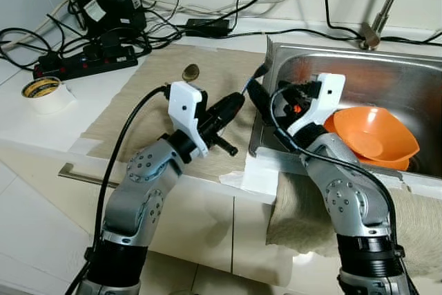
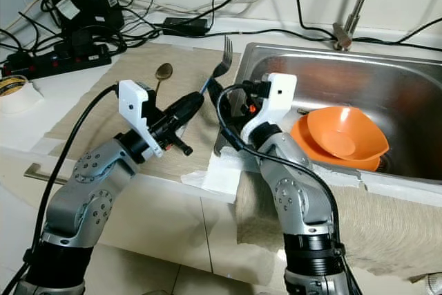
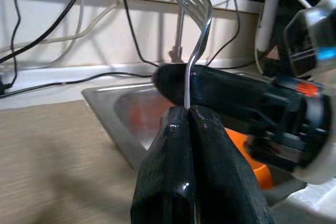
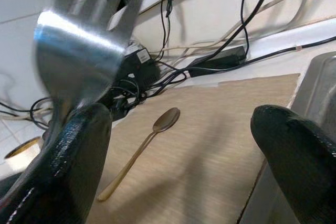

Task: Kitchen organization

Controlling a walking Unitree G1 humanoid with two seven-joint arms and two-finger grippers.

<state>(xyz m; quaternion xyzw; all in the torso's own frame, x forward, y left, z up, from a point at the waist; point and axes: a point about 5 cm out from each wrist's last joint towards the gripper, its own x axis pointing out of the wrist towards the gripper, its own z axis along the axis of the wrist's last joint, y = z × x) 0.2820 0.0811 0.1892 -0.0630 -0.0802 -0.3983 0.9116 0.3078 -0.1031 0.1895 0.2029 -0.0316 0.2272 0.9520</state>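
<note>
The fork [image 2: 222,59] is shiny polished metal, bright highlights all over the tines. The spoon [image 4: 144,147] looks like brushed brass or gold-tone metal, duller than the fork. The sink [image 2: 407,94] is stainless steel with a soft satin sheen, and the bowls [image 2: 345,136] in it are smooth orange plastic, slightly glossy. The mat [image 1: 141,105] on the tabletop [image 1: 27,129] is beige woven cloth, matt with a fine ribbed texture. The tabletop is smooth white, probably laminate, hard to say. The left gripper's fingers [image 3: 210,182] are black, rubbery-looking with a slight gloss. The tape roll [image 1: 45,94] looks like white paper tape.
</note>
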